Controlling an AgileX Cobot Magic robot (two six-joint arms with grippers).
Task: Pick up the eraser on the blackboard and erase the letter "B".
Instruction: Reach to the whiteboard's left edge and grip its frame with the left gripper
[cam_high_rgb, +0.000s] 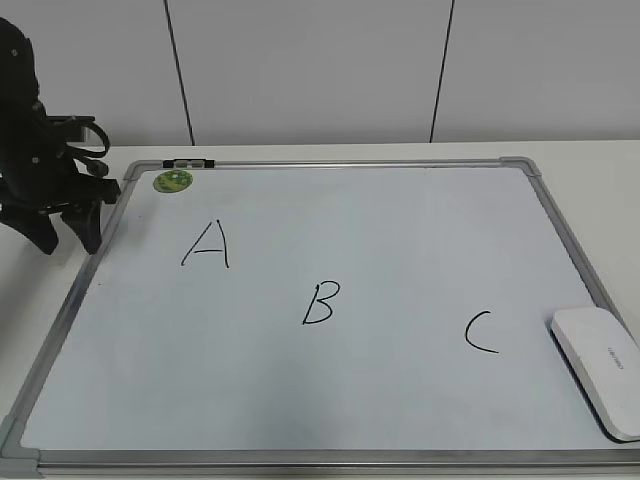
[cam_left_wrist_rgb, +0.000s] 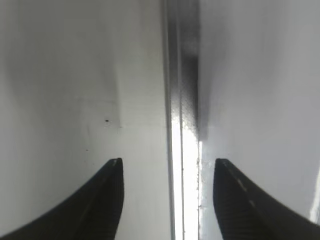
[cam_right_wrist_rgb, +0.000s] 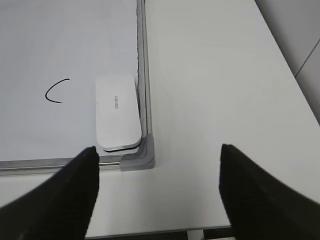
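Observation:
The white eraser (cam_high_rgb: 600, 368) lies flat at the front right corner of the whiteboard (cam_high_rgb: 400, 240), right of the "C". It also shows in the right wrist view (cam_right_wrist_rgb: 117, 111), beside the board's frame. The black letter "B" (cam_high_rgb: 321, 302) stands mid-board, untouched. My left gripper (cam_high_rgb: 68, 222) is open and empty over the board's left frame edge (cam_left_wrist_rgb: 182, 150), fingertips apart in the left wrist view (cam_left_wrist_rgb: 168, 167). My right gripper (cam_right_wrist_rgb: 158, 155) is open and empty above the table, just in front of the board's corner; it is outside the exterior view.
Letters "A" (cam_high_rgb: 207, 244) and "C" (cam_high_rgb: 480, 333) flank the "B". A round green magnet (cam_high_rgb: 173, 181) and a black clip (cam_high_rgb: 189, 161) sit at the board's back left. White table (cam_right_wrist_rgb: 210, 100) extends right of the board to its edge.

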